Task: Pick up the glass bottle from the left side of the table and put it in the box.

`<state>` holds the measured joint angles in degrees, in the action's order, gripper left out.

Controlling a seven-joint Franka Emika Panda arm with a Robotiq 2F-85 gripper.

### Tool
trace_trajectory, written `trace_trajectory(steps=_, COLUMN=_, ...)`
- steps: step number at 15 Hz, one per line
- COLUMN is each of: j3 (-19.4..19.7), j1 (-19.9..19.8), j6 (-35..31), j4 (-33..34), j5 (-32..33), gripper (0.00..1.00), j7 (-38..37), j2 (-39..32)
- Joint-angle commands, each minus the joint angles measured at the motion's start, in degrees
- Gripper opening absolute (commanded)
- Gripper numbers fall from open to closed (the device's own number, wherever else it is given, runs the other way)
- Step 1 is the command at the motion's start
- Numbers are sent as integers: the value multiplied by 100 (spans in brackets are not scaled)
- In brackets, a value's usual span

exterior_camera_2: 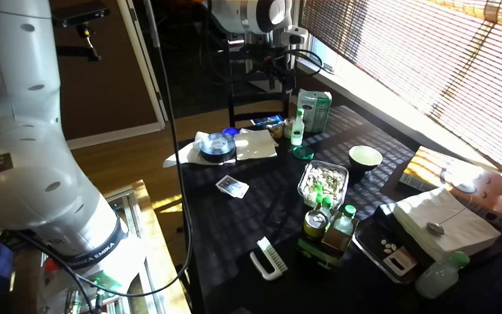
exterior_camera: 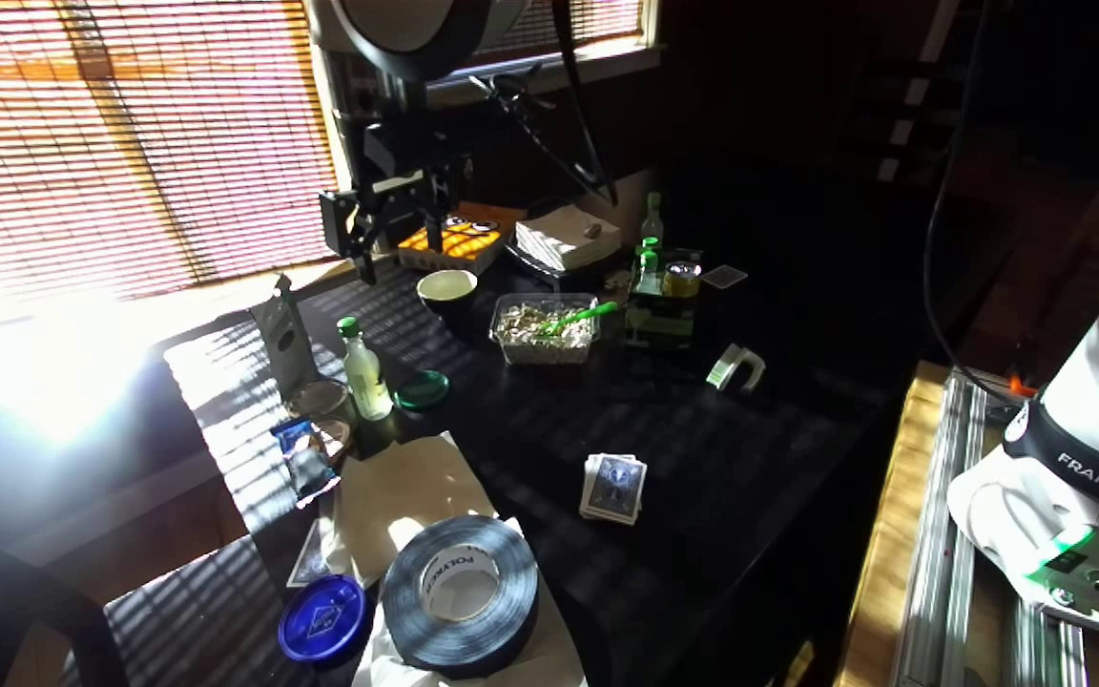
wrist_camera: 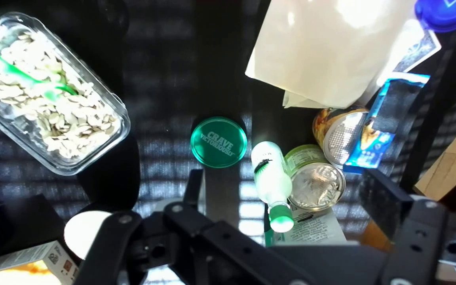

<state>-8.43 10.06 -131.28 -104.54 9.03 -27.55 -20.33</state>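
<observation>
The glass bottle (exterior_camera: 368, 382) stands upright, pale green with a green cap. It also shows in an exterior view (exterior_camera_2: 297, 129) and in the wrist view (wrist_camera: 269, 174), beside a green-labelled can. My gripper (exterior_camera: 402, 260) is open and empty, apart from and above the bottle. In the wrist view the bottle lies between the spread fingers (wrist_camera: 287, 188). A small open cardboard box (exterior_camera_2: 320, 255), dark green with brown inner sides, holds green-capped bottles and a can; it also shows in an exterior view (exterior_camera: 661, 320). I cannot make out a low pale cardboard box for certain.
Close to the bottle are a green lid (wrist_camera: 219, 142), a silver-topped can (wrist_camera: 317, 186), a blue wrapper (wrist_camera: 374, 146) and a standing pouch (exterior_camera_2: 316, 109). A seed tub (exterior_camera_2: 324, 183), a bowl (exterior_camera_2: 365, 157), a brush (exterior_camera_2: 269, 259) and a white paper stack (exterior_camera_2: 447, 222) stand further off.
</observation>
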Motion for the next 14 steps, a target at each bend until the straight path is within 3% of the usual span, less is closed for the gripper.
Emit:
trace_trajectory(steps=1, j3=190, j1=247, j6=74, j4=1269, j5=-72, gripper=100, j7=377, j2=-1121)
trace_trajectory(steps=9, j3=660, j1=767, j6=475, j4=3042, j5=-10, gripper=100, j7=386, j2=-2610)
trace_trajectory(steps=14, j3=762, j1=675, j6=828, j4=3779, j5=-271, gripper=100, j7=313, j2=-3145)
